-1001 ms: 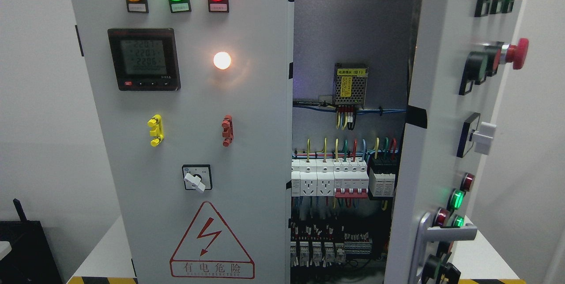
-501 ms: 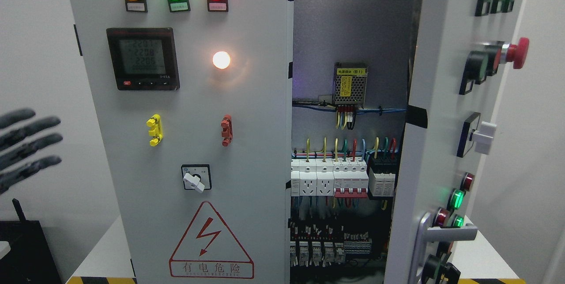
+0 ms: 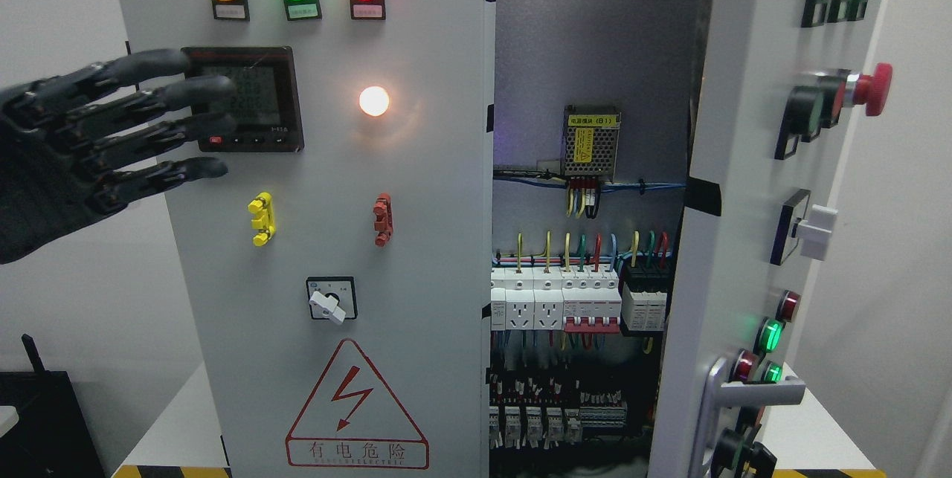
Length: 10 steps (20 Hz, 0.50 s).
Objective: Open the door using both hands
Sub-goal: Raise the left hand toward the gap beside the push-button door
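- Left robot hand (image 3: 97, 140) in from the picture's left, fingers (image 3: 186, 95) stretched flat and spread, grasping nothing, tips lying across the digital meter (image 3: 244, 99) on the left door (image 3: 416, 255). Right robot hand nowhere in view.
- Right door (image 3: 732, 188) already swung well outward, its lever handle (image 3: 751, 396) low at the lower right; left door apparently shut or nearly so, free edge beside the exposed interior.
- Risk of pressing on the meter: fingertips over its screen and close to its button row, so a forward push could trip a key or strain the display. Unclear whether touching the panel or just in front of it.
- Risk of no purchase: no handle visible on the left door, so a flat open palm could only slide along the face rather than pull it.
- Risk of snagging on the way across: yellow clip (image 3: 261, 219), red clip (image 3: 383, 219) and rotary switch (image 3: 332, 299) all protruding from the panel below the fingers.
- Risk at the free edge: hooking fingers round it would bring them close to the wiring and breaker row (image 3: 554, 303), with lamps lit and the cabinet probably live.
- Risk of a one-sided pull rocking the cabinet on the counter (image 3: 175, 426).
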Motion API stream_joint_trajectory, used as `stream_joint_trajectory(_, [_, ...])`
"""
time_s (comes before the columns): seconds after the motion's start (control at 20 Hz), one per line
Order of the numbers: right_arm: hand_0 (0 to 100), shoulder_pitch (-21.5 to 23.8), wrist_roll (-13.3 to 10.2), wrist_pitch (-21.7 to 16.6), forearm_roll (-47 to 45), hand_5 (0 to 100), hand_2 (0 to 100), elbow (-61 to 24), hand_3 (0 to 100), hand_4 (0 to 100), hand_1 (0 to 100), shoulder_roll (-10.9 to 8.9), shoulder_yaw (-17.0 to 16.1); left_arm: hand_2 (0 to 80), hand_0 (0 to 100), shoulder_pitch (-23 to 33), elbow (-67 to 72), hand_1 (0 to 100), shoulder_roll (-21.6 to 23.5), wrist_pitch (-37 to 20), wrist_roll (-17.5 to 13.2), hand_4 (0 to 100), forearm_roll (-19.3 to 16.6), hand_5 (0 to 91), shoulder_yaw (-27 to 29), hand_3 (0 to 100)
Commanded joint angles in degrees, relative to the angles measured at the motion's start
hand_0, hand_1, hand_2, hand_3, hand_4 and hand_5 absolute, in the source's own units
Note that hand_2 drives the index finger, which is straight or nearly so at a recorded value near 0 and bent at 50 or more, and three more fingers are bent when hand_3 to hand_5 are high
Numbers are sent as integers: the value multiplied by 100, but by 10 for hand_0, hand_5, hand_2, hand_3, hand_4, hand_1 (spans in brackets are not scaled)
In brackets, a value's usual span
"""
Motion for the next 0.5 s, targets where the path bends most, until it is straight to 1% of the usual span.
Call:
stream_joint_trajectory(0.0, [120,9,28,-2,1,0,0,0,0,0,389,1,-9,0,120,-2152,1512,389,-2144,-47,129,0,1287,0,-5026,0])
stream_joint_trajectory(0.1, [120,0,28,-2,1,0,0,0,0,0,389,1,0,0,120,-2144,1944,389,-2777,-56,121,0,1342,0,-5054,0])
stream_joint_trajectory(0.15, [120,0,28,-2,1,0,0,0,0,0,389,1,0,0,120,-2109,2068,389,-3024,-56,121,0,1324,0,-5046,0])
stream_joint_trajectory(0.3, [120,0,28,-2,1,0,0,0,0,0,389,1,0,0,120,-1969,2244,389,-3561,-82,130,0,1289,0,-5002,0])
stream_joint_trajectory(0.45, [120,0,28,-2,1,0,0,0,0,0,389,1,0,0,120,-1802,2262,389,-3983,-301,130,0,1210,0,-4862,0])
